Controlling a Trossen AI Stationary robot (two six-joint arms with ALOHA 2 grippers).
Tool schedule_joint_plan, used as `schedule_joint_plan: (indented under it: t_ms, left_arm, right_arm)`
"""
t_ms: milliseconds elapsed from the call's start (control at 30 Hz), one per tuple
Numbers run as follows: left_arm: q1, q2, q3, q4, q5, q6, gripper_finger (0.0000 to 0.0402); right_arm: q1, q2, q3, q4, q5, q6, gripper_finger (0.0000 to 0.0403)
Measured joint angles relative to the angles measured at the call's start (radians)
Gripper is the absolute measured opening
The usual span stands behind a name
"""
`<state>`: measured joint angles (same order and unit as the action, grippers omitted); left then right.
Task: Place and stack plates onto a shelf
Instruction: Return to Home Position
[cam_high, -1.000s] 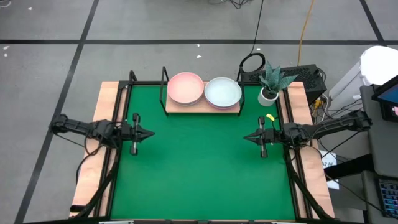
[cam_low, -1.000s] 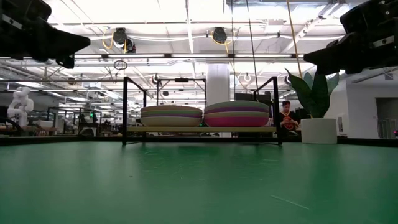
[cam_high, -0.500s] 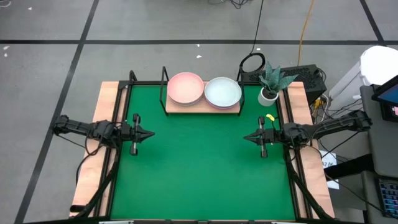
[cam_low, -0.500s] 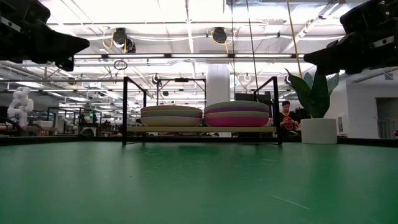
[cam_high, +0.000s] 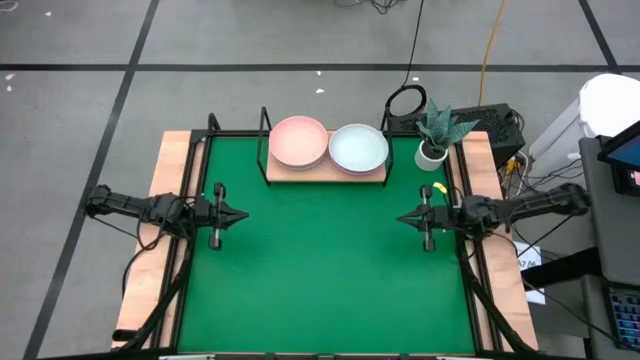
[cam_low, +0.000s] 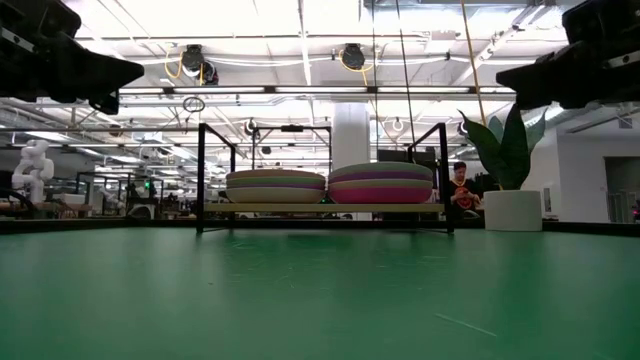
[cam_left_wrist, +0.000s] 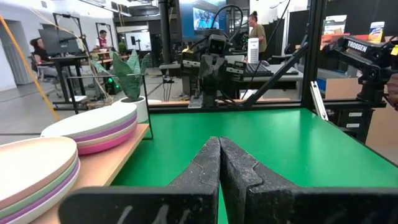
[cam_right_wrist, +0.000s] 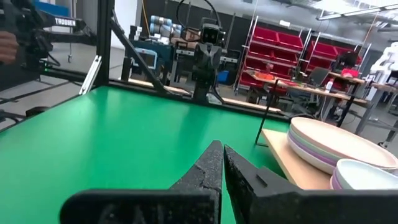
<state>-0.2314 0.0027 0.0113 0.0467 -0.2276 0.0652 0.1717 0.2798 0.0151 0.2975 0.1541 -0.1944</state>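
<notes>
Two stacks of plates rest on the shelf (cam_high: 325, 172) at the middle of the table's far edge. The left stack (cam_high: 298, 141) is topped by a salmon pink plate. The right stack (cam_high: 358, 148) is topped by a pale mint one. In the low view both stacks (cam_low: 275, 186) (cam_low: 381, 184) sit side by side on the wooden board (cam_low: 325, 208). My left gripper (cam_high: 243, 214) hovers shut near the table's left edge, pointing level toward the right. My right gripper (cam_high: 401, 219) hovers shut near the right edge, pointing toward the left. Both are clear of the plates.
The green mat (cam_high: 320, 270) spreads between the two grippers. A potted plant (cam_high: 435, 135) stands at the far right corner beside the shelf. Black frame rails (cam_high: 190, 170) run along the table's sides. People sit in the room beyond the table (cam_low: 461, 185).
My right gripper has drawn back a little toward the table's right edge, still shut and level. The plates and the shelf have stayed as they were.
</notes>
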Motion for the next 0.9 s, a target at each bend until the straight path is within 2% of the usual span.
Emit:
schedule_joint_plan:
  t_ms: [200,533,900]
  left_arm:
    - [0.0,0.0,0.0,-0.002,0.0,-0.003,0.0003]
    - [0.0,0.002,0.0,-0.004,0.0,-0.022,0.0003]
    - [0.001,0.003,0.0,-0.003,-0.007,0.001,0.0003]
  right_arm:
    - [0.0,-0.118,0.0,-0.13,-0.001,0.006,0.0]
    - [0.0,-0.276,0.0,-0.243,-0.007,0.008,0.0]
    - [0.0,-0.276,0.0,-0.258,-0.033,0.025,0.0]
